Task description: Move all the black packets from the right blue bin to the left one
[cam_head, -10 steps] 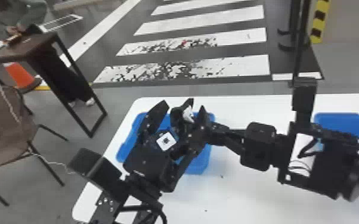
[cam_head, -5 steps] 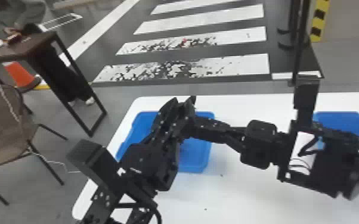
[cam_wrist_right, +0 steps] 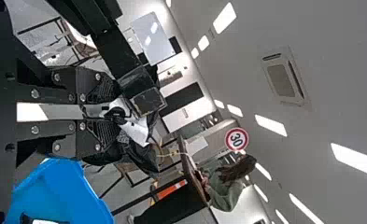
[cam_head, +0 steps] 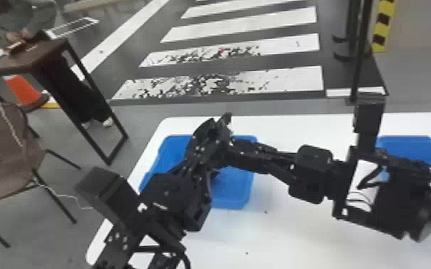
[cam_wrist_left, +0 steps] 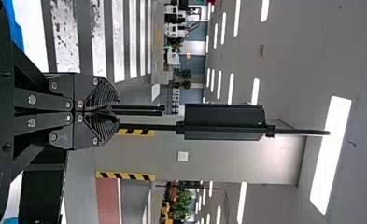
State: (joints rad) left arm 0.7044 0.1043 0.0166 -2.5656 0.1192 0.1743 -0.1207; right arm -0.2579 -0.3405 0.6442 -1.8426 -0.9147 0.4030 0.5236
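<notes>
Blue at the rim and set on a white table (cam_head: 297,243), sits below both arms as the left bin (cam_head: 241,196), with a partly cut-off dark item with a white patch (cam_wrist_right: 29,219) inside. Pinches a black packet (cam_wrist_right: 139,158) with a white label at the fingertips of the left gripper, and opens the fingertips on the right gripper, close by the left one over the bin. Lies well apart, partly behind the right arm, as the right bin (cam_head: 404,143).
</notes>
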